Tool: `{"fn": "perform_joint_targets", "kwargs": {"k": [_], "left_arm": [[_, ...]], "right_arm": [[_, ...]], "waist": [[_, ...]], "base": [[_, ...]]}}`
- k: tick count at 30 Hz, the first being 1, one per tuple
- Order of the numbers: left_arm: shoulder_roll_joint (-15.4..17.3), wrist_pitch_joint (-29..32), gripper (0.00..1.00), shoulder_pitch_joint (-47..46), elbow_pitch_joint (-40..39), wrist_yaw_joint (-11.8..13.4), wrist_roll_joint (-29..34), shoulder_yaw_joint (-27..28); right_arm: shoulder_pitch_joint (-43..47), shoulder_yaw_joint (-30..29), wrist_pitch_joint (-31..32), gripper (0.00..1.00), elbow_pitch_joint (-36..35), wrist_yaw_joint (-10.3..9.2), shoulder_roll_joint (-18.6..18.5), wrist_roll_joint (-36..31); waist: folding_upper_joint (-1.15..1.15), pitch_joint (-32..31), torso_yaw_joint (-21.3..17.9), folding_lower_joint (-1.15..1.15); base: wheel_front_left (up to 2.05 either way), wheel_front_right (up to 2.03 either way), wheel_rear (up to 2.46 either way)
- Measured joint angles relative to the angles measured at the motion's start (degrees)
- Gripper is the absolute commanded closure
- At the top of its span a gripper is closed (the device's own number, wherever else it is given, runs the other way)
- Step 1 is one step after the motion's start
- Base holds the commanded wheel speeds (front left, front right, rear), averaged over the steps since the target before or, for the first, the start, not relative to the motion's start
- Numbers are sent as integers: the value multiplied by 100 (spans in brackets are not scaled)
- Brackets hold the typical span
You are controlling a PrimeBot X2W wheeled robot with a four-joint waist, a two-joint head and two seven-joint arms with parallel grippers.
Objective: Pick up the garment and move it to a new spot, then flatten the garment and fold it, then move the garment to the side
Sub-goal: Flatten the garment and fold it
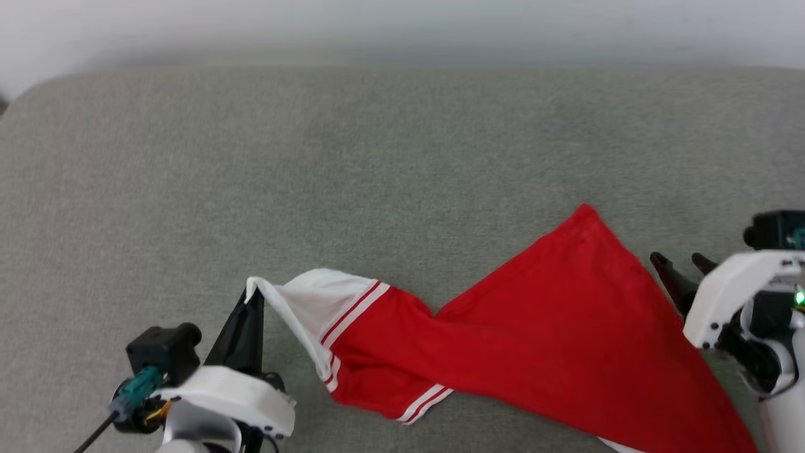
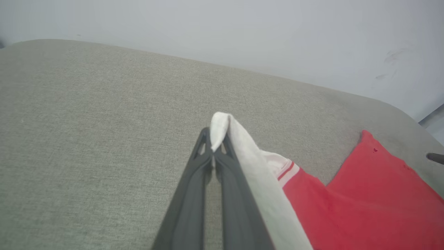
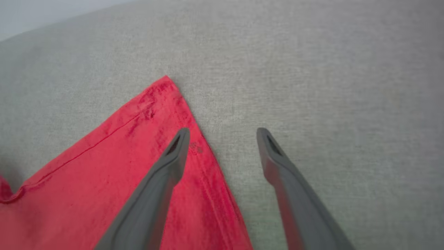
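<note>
Red jersey T-shirt [image 1: 566, 327] is pinched at white sleeve tip by left claw [image 1: 253, 299], pointed fwd; right claw [image 3: 222, 133] is held spread wide at red hem edge.

White shells [image 1: 233, 390], blk fingers [image 3: 156, 194]
</note>
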Motion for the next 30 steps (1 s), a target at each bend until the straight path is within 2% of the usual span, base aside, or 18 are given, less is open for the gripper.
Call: {"fn": "perform_joint_targets", "kwargs": {"k": [4, 7, 11, 18, 19, 20, 21, 26, 30], "left_arm": [[-85, -69, 100, -320, 7, -92, 52, -109], [-159, -137, 100, -538, 29, -169, 78, -170], [-216, -202, 100, -766, 105, -234, 115, -222], [-366, -332, 100, -946, 300, -339, 110, -334], [-368, -345, 100, -948, 330, -357, 101, -331], [-368, -355, 100, -950, 355, -363, 82, -326], [-369, -376, 100, -950, 378, -363, 70, -324], [-348, -390, 100, -941, 508, -372, 37, -298], [-198, -390, 100, -879, 594, -297, -20, -123]], "right_arm": [[-609, 252, 1190, 0, 230, 1, -153, 198], [-1006, 423, 1780, 0, 203, 1, -219, 182], [-1322, 655, 2219, 0, 237, 1, -298, 80], [-1670, 682, 2736, 0, 650, 3, -367, 103], [-1687, 682, 2772, 50, 681, 1, -371, 129], [-1706, 692, 2800, 89, 713, 1, -390, 147], [-1716, 699, 2816, 100, 744, 1, -397, 181], [-1717, 888, 2674, 100, 864, -2, -371, 309], [-1527, 1067, 2197, 100, 790, -1, -388, 349]], "waist": [[0, 304, 219, 0], [0, 528, 387, 0], [0, 794, 594, 0], [0, 1094, 868, 0], [0, 1111, 892, 0], [0, 1122, 910, -1], [0, 1119, 917, 0], [0, 957, 886, 0], [0, 694, 814, 0]], "base": [[0, 0, 0], [0, 0, 0], [0, 0, 0], [0, 0, 0], [0, 0, 0], [0, 0, 0], [0, 0, 0], [0, 0, 0], [0, 0, 0]]}}
